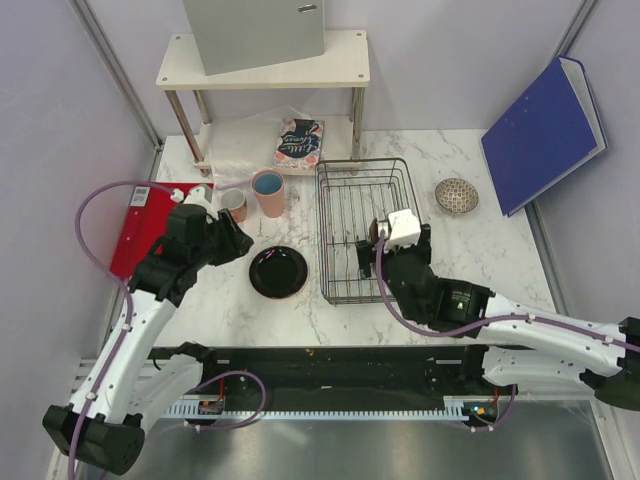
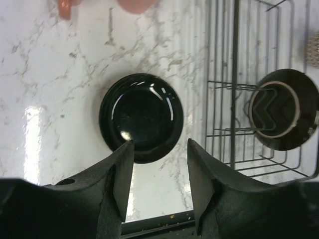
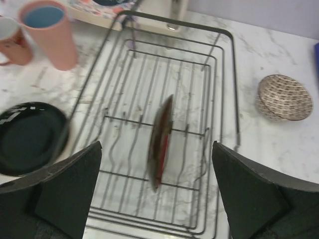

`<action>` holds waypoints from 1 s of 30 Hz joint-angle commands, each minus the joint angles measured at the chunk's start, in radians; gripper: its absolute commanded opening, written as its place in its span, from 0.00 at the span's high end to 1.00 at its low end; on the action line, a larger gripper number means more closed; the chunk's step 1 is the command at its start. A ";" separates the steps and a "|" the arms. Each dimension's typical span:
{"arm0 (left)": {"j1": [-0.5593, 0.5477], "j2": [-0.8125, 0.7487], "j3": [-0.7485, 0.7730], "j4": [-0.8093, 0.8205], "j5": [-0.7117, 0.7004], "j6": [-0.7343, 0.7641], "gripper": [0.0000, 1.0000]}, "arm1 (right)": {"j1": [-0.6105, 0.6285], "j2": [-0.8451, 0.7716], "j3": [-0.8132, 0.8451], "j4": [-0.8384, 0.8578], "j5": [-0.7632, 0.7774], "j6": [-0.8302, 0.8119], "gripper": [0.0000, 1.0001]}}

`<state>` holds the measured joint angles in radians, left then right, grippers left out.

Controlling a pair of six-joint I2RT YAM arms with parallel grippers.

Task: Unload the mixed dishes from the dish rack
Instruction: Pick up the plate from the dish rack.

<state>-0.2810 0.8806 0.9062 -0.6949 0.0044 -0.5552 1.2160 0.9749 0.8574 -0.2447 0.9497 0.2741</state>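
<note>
Only one dish is sitting in the dish rack (image 3: 164, 69) now: the red plate (image 3: 162, 142), standing on edge against a wire divider in the near half and leaning slightly. The black plate (image 2: 142, 117), tall pink cup (image 3: 50, 35), small pink mug (image 3: 12, 37) and patterned bowl (image 3: 284, 97) are already resting on the worktop (image 1: 480, 260). Your right end effector (image 3: 155, 164) is hovering above the near end of the rack, spread fully wide and carrying nothing. The plate is lying below and just ahead of it, roughly centred between the two fingers. Key relation: the plate's edge is running along the rack's length, pointing back toward the wrist, so its faces are turned toward the fingers on either side. I'm reading that as lined up for a straight drop and a pinch across the rim. The wrist view is blurring a bit, so I'm not calling the exact offset. Your left end effector (image 2: 159, 149) is sitting partly spread and empty over the black plate, left of the rack with the rack wall between it and the red plate. The right arm is clearly nearer, so you're taking this one with the right. Watch the divider wires beside the plate while descending.
</note>
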 commanded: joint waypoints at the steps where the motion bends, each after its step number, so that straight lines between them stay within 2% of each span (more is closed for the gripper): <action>1: 0.000 -0.035 0.025 0.048 0.095 0.040 0.47 | -0.153 0.021 0.008 -0.056 -0.070 -0.073 0.03; 3: 0.000 -0.035 0.016 0.051 0.118 0.038 0.48 | -0.257 0.047 0.017 -0.059 -0.176 -0.070 0.07; 7: 0.000 -0.037 -0.015 0.063 0.147 0.035 0.48 | -0.380 0.117 0.060 -0.054 -0.363 -0.061 0.14; 11: -0.003 -0.045 -0.046 0.067 0.183 0.035 0.48 | -0.388 0.188 0.083 -0.021 -0.471 -0.073 0.17; 16: -0.001 -0.066 -0.062 0.071 0.189 0.043 0.48 | -0.388 0.199 0.066 0.044 -0.563 -0.055 0.18; 27: -0.001 -0.042 -0.081 0.089 0.216 0.032 0.48 | -0.423 0.304 0.032 0.071 -0.628 -0.033 0.21; 30: -0.001 -0.040 -0.087 0.090 0.217 0.031 0.48 | -0.443 0.318 0.016 0.081 -0.644 -0.033 0.26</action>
<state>-0.2817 0.8375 0.8268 -0.6476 0.1944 -0.5510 0.7940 1.2839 0.8886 -0.2180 0.3431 0.2214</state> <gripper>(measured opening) 0.521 0.774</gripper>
